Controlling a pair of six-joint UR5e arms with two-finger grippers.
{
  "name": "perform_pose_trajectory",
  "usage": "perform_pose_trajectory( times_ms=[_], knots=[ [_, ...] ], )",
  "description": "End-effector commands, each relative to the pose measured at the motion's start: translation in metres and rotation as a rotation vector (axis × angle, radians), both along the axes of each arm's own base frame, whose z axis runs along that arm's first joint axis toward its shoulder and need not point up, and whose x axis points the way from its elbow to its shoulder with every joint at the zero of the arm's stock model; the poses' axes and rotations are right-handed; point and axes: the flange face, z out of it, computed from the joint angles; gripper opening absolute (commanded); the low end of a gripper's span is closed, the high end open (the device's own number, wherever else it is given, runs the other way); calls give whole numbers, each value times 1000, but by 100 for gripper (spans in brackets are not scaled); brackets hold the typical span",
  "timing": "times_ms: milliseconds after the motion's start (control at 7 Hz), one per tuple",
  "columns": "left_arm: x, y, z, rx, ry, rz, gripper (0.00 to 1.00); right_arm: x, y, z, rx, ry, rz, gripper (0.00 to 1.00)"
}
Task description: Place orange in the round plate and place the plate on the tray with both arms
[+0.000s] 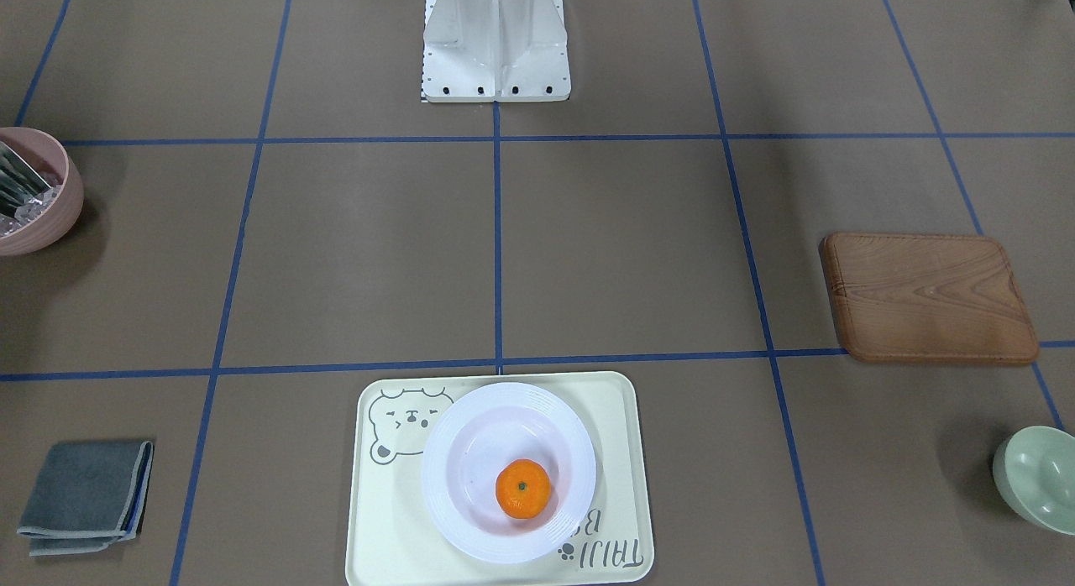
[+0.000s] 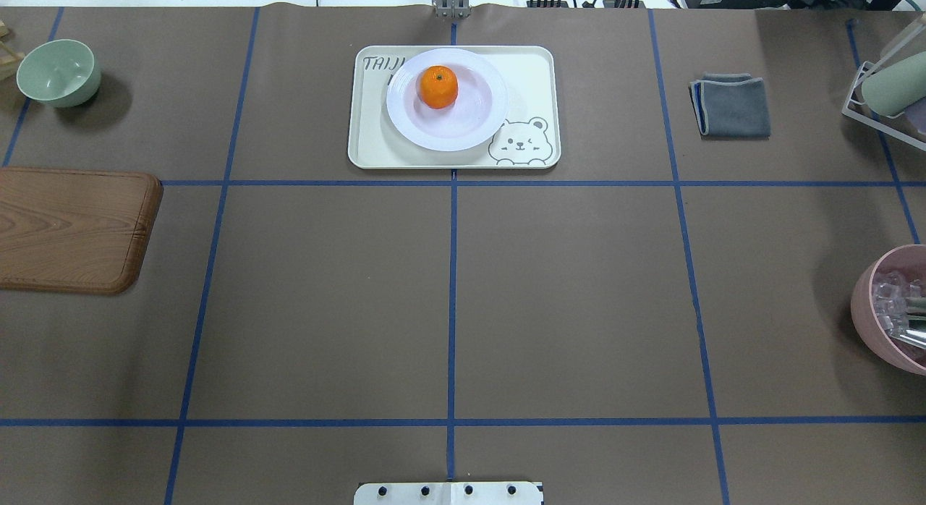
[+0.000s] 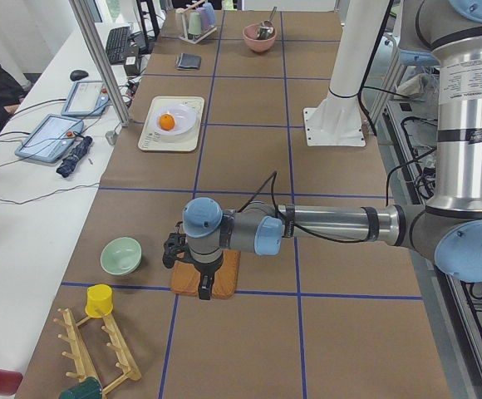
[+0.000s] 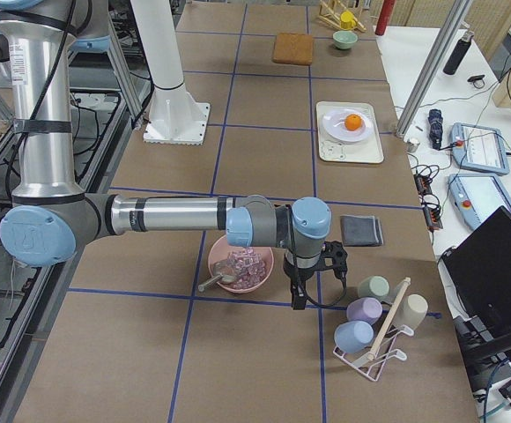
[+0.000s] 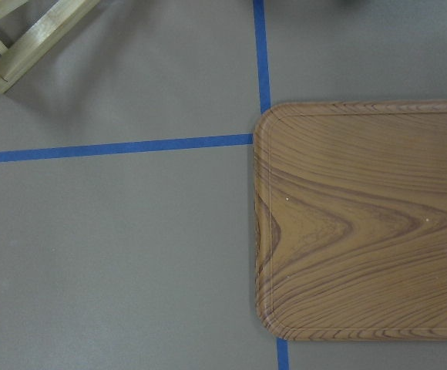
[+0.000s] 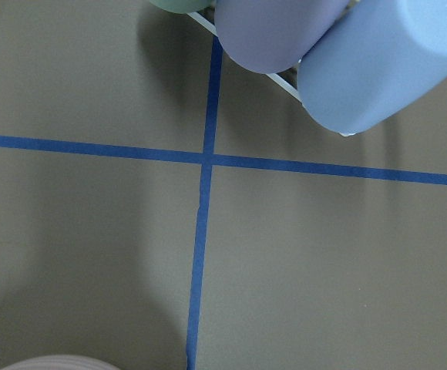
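Two arms are reaching outward over the table, both well apart from the task items.

The left arm is extending low and level. The left gripper is hovering over the edge of the wooden board, near the pale green bowl. Its jaws are wide open and empty. The left wrist view is looking straight down on the board's rounded corners and bare table.

The right arm is extending in the same manner at the opposite end. The right gripper is hanging between the pink bowl and the cup rack. Its jaws are likewise wide open. The right wrist view is showing pastel cups on that rack.

The orange is sitting inside the round plate, stem dimple up and off-centre in the well. The plate is resting on the tray, partly covering the lettering and touching the bear drawing. Nothing is gripping plate or fruit — both grippers are far from the tray.

A folded grey cloth is lying on the table, apart from the tray.
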Motion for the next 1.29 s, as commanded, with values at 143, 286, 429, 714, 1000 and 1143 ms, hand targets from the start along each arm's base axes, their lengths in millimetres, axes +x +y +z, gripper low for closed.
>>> perform_pose_trajectory(
  times_ms=[143, 286, 429, 714, 1000, 1143],
  knots=[
    [1, 0, 0, 0, 0, 1, 99, 0, -1, -1, -5, 0, 0, 100],
    [1, 0, 0, 1, 0, 2, 99, 0, -1, -2, -4, 0, 1, 100],
    [0, 0, 1, -1, 2, 1, 99, 0, -1, -2, -3, -2, 0, 100],
    [0, 1, 1, -3, 2, 1, 99, -3, 1, -2, -13, -45, 0, 100],
    [0, 1, 3, -7, 4, 1, 99, -4, 1, -2, -13, -49, 0, 100],
    [0, 1, 3, -6, 2, 1, 99, -4, 1, -2, -13, -49, 0, 100]
  ],
)
